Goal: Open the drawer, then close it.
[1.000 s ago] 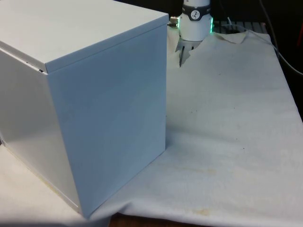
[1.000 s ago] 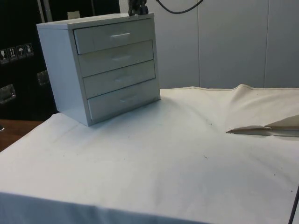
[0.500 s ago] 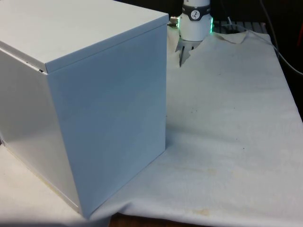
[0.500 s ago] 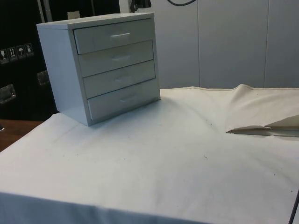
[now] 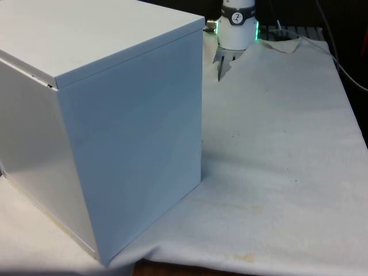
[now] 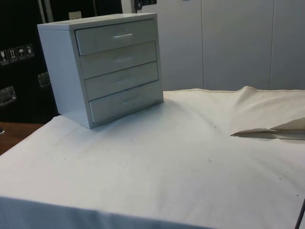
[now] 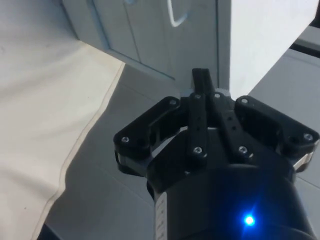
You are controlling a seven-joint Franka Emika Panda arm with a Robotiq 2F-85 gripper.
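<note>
A pale grey chest of drawers (image 6: 66, 71) stands on the white cloth, with several drawers stacked in its front. All of them sit flush, including the top drawer (image 6: 102, 40) with its small metal handle (image 6: 123, 35). In the front view the chest (image 5: 115, 144) turns its plain back and side to me. My black gripper (image 6: 145, 4) hangs close by the chest's top corner at the drawer side. In the wrist view the gripper (image 7: 201, 79) is shut with nothing between its fingers, and the drawer fronts with one curved handle (image 7: 175, 15) lie close beyond it.
The white cloth (image 6: 167, 162) spreads wide in front of the drawers. A raised fold of cloth (image 6: 267, 131) lies at the side view's right. The robot's white base (image 5: 237, 29) stands at the table's far end, beside the chest.
In the side view the gripper has risen and drifted slightly right, so less of it shows at the top edge. The drawers have not moved.
</note>
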